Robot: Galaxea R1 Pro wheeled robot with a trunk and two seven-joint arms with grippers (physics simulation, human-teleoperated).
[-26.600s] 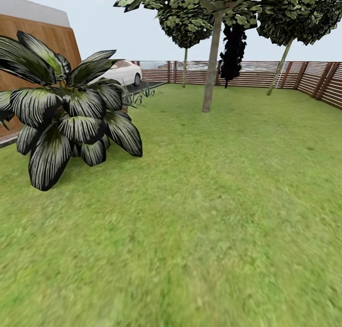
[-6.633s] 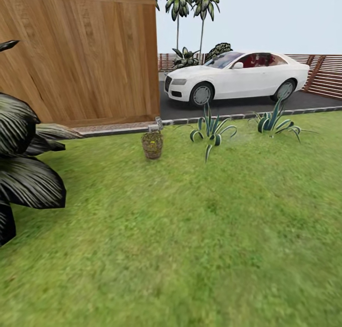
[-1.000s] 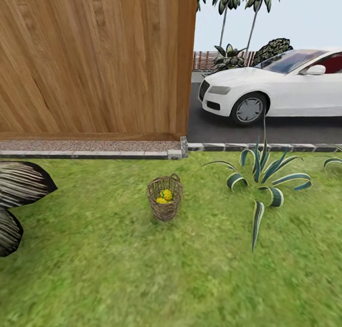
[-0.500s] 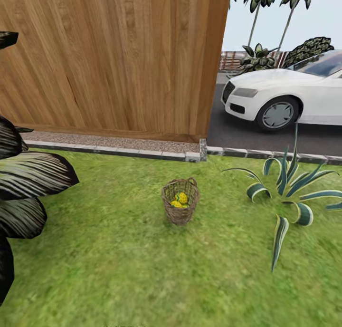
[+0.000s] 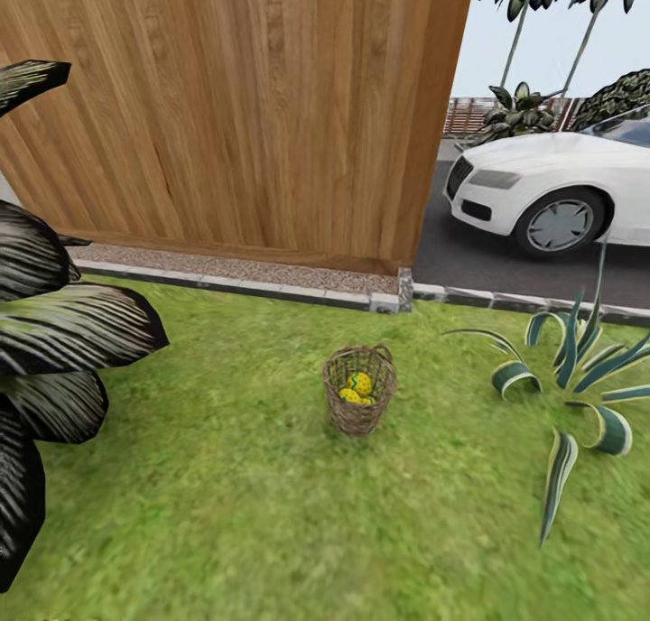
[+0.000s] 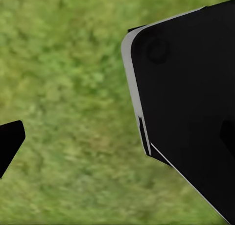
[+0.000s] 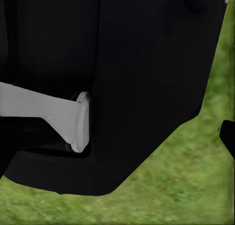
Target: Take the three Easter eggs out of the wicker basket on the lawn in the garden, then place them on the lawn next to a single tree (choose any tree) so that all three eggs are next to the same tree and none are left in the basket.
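the wicker basket (image 5: 359,391) stands upright on the lawn (image 5: 271,513) near its stone edging, eggs (image 5: 359,386) inside; they look smooth, rigid, light, best pinched across the middle; either pincer's opening can't be told

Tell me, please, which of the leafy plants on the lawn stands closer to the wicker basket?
The striped, spiky-leaved plant, right of the wicker basket in the head view, looks closer; the broad dark-leaved plant sits farther off at the left edge.

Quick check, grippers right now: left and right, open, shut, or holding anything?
Left gripper: cannot be told; the wrist view gives just dark robot parts over the lawn.
Right gripper: cannot be told either; dark bodywork blocks that wrist view.
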